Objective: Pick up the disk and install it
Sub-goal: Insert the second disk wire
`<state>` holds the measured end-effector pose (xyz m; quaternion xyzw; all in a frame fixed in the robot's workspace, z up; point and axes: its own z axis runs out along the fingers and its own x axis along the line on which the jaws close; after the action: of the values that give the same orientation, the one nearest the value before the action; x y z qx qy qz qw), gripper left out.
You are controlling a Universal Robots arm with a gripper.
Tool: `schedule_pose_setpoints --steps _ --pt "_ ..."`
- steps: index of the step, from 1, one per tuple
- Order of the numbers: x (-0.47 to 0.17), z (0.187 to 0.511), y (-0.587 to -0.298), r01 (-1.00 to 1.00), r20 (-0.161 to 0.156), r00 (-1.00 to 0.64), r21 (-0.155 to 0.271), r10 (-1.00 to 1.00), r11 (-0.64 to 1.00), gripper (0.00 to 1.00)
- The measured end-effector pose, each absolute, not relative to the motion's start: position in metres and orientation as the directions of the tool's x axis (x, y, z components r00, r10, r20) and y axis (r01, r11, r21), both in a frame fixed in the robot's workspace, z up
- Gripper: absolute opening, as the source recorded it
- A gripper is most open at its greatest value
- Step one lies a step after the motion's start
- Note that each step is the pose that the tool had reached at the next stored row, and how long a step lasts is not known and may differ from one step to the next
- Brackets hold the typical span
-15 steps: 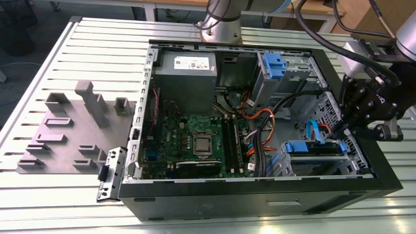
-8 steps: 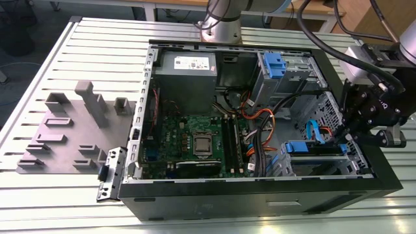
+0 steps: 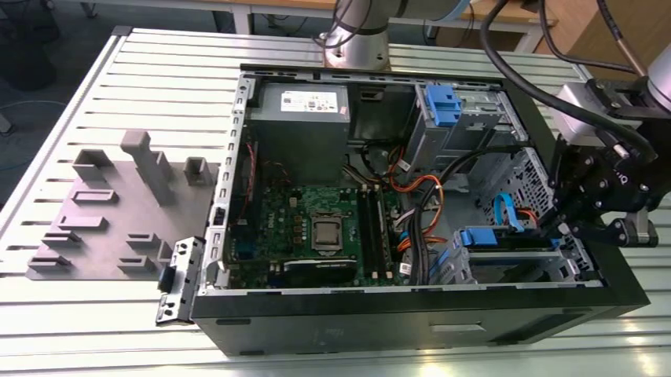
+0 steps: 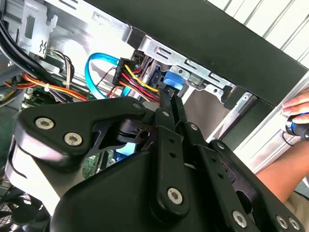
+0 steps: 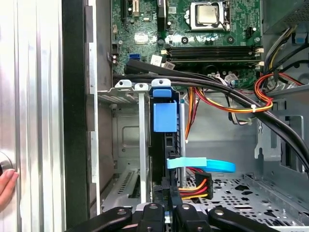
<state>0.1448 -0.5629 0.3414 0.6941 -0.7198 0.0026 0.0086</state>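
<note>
Arm reaches down over computer case (image 3: 419, 314) at its exterior view's right edge. Tool (image 4: 169, 99) fingers together, tips against disk (image 5: 165, 118) end. Disk stands on edge in drive bay (image 5: 123, 145) near case's front wall, cables (image 5: 198, 186) plugged in. Person's hand (image 4: 297, 108) rests on table (image 3: 84, 314).

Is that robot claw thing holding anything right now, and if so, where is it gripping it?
It appears to hold the disk, standing on edge in the case's drive bay, by its rear end near the cables. The end effector looks closed there, though the contact itself is partly hidden.

A robotics lab: open computer case (image 3: 419, 314) on slatted metal table (image 3: 105, 322), grey fixture plate (image 3: 100, 236).
</note>
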Motion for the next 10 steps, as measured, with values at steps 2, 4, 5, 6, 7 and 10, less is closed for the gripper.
schedule_pose_setpoints --steps 2,4,5,6,7,10 --pt "0.1448 0.3411 -0.5630 -0.999 0.016 -0.036 0.008 -0.999 0.036 0.16" --pt "0.1448 0.3396 -0.5630 -0.999 0.016 -0.036 0.008 -0.999 0.036 0.16" --pt "0.1448 0.3389 -0.5630 -0.999 0.016 -0.036 0.008 -0.999 0.036 0.16" --pt "0.1448 0.3384 -0.5630 -0.999 0.016 -0.036 0.008 -0.999 0.036 0.16" --pt "0.1448 0.3383 -0.5630 -0.999 0.016 -0.036 0.008 -0.999 0.036 0.16" --pt "0.1448 0.3380 -0.5630 -0.999 0.016 -0.036 0.008 -0.999 0.036 0.16"
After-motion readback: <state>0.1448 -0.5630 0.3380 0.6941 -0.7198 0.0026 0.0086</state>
